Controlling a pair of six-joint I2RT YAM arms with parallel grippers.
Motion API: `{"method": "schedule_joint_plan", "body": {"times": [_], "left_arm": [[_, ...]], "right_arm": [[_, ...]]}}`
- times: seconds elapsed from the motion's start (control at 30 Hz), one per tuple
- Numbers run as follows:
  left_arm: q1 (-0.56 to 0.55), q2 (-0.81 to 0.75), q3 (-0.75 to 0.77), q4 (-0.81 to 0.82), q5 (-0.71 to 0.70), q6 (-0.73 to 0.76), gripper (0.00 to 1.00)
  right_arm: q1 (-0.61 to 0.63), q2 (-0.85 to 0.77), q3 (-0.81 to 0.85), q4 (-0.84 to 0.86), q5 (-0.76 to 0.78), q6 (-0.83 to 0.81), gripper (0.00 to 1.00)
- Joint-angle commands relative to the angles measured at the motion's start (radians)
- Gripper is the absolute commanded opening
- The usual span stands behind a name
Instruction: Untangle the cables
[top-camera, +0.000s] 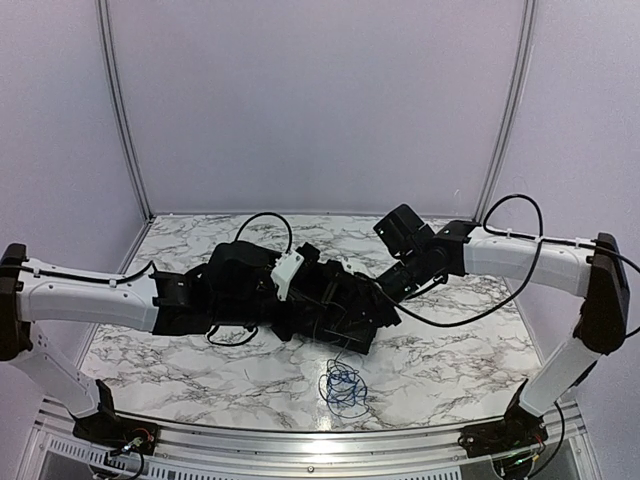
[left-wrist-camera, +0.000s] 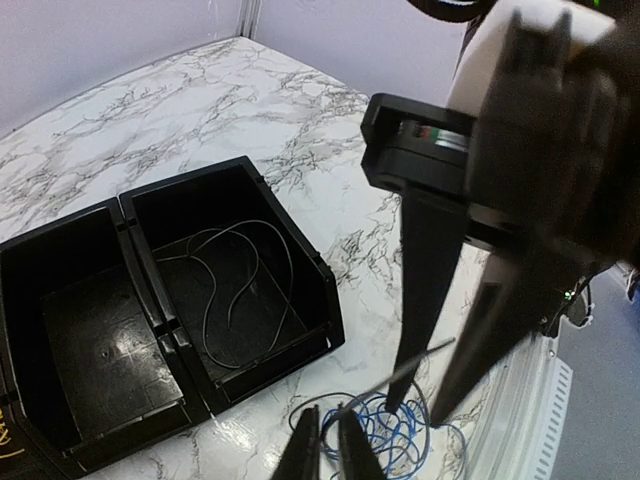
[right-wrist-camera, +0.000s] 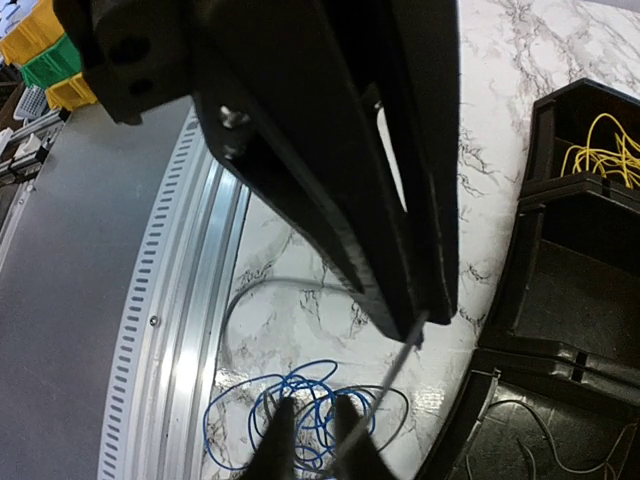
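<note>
A tangle of thin blue cables lies on the marble near the front edge; it also shows in the left wrist view and the right wrist view. My left gripper hangs high up behind the tangle, shut on a thin grey wire. That wire runs taut up to my right gripper, whose fingers stand apart. In the right wrist view the wire leaves the left gripper's tip and passes beside my right gripper, which is open over the tangle.
A black tray with compartments sits beside the tangle. One compartment holds a loose grey wire, another holds yellow wires. A metal rail runs along the table's front edge, close to the tangle.
</note>
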Motion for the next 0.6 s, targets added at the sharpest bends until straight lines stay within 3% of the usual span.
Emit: {"method": "schedule_joint_plan", "body": {"times": [0.0,0.07,0.13,0.33,0.57], "left_arm": [[-0.004,-0.028,-0.028,0.061,-0.034,-0.004,0.20],[-0.004,-0.038,-0.054,0.068,-0.076,-0.013,0.34],[-0.009,-0.062,-0.107,0.101,-0.120,-0.022,0.42],[-0.077,-0.172,-0.377,0.411,-0.134,-0.018,0.48],[-0.144,-0.043,-0.402,0.632,-0.179,-0.012,0.54]], "right_arm": [[0.002,0.012,0.081,-0.004,-0.005,0.034,0.00],[0.001,0.007,0.098,-0.007,-0.007,0.040,0.00],[0.002,0.001,0.111,-0.011,-0.011,0.049,0.00],[0.001,-0.020,0.136,0.002,-0.019,0.080,0.00],[0.002,-0.006,0.190,-0.016,-0.046,0.090,0.00]]}}
